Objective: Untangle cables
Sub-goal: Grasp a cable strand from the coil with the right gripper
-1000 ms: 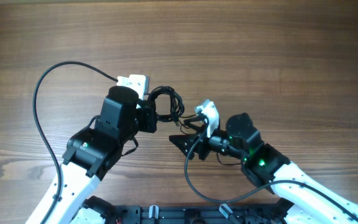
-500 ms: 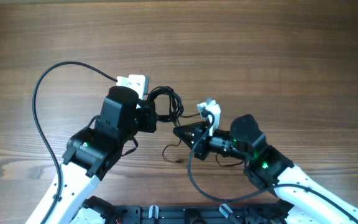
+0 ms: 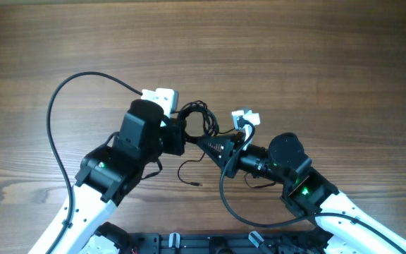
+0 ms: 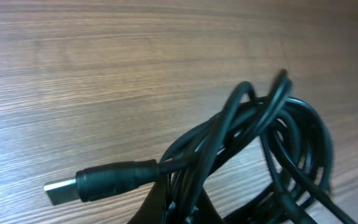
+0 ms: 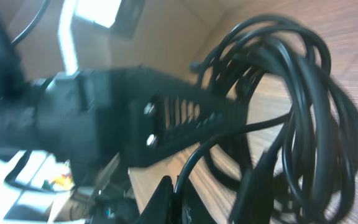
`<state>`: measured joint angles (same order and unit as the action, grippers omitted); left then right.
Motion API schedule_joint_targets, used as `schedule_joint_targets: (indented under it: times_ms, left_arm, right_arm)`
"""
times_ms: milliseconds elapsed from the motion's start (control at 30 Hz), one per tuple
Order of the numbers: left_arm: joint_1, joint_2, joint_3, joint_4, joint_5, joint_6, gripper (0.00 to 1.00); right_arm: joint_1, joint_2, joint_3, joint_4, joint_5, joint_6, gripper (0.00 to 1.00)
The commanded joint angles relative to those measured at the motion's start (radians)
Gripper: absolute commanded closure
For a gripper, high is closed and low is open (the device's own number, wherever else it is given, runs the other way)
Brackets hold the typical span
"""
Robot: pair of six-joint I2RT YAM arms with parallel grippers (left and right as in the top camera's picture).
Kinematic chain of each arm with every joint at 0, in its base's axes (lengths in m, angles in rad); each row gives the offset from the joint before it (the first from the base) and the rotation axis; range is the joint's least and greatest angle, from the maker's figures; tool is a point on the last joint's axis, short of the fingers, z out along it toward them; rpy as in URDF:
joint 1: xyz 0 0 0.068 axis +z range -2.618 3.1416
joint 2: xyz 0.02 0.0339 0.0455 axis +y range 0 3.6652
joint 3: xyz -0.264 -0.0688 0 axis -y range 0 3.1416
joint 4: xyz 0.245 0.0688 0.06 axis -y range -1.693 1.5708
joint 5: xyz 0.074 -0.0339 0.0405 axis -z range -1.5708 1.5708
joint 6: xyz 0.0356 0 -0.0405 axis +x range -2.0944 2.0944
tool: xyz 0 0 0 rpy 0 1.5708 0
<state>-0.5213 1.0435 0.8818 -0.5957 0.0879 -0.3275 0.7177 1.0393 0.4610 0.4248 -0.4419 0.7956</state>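
Observation:
The cables (image 3: 197,118) are a bundle of thin black loops hanging well above the wooden table between my two arms. My left gripper (image 3: 182,134) is shut on the bundle's near side. In the left wrist view, strands (image 4: 263,140) rise out of the closed left gripper (image 4: 182,202), and a USB plug (image 4: 89,182) sticks out to the left. My right gripper (image 3: 206,144) points left, close to the left one. It is shut on one strand (image 5: 194,163) beside the loops (image 5: 309,118). A loose cable end (image 3: 186,171) trails down onto the table.
White camera mounts (image 3: 161,96) (image 3: 245,116) sit on both wrists. A thick black robot cable (image 3: 55,113) arcs over the table at the left, and another (image 3: 225,201) loops below the right arm. The left gripper's slotted finger (image 5: 185,118) crosses the right wrist view.
My right gripper stood open below the bundle a second ago. It has shut on a strand and moved up toward the left gripper. The left arm shifted slightly right with the bundle.

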Motion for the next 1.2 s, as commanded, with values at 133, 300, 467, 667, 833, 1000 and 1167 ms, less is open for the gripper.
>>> schedule_joint_targets:
  times_ms: [133,300,467,667,833,1000,1167]
  left_arm:
    - [-0.08,-0.007,0.015,0.008,0.057,0.003,0.96]
    - [-0.08,-0.026,0.015,0.008,0.173,0.035,0.96]
    - [-0.08,-0.028,0.015,0.019,0.389,0.09,0.96]
    - [-0.082,-0.024,0.015,0.004,0.439,0.102,0.96]
    - [-0.031,-0.037,0.015,0.009,0.327,0.108,0.96]
    - [0.118,-0.067,0.015,0.006,0.203,0.027,0.96]
    - [0.252,-0.08,0.015,-0.001,0.221,0.027,0.96]
  right_arm:
    - [0.002,0.021,0.016,-0.055,0.267,0.09,0.96]
    - [0.002,0.05,0.016,-0.062,0.32,0.098,0.95]
    - [0.002,0.082,0.016,-0.037,0.317,0.1,0.94]
    - [0.001,0.089,0.016,-0.002,0.31,0.098,0.86]
    - [0.001,0.074,0.016,-0.012,0.212,0.094,0.67]
    - [0.001,-0.002,0.016,-0.135,0.199,0.035,0.45]
    - [0.001,-0.111,0.016,-0.219,0.134,-0.145,0.2]
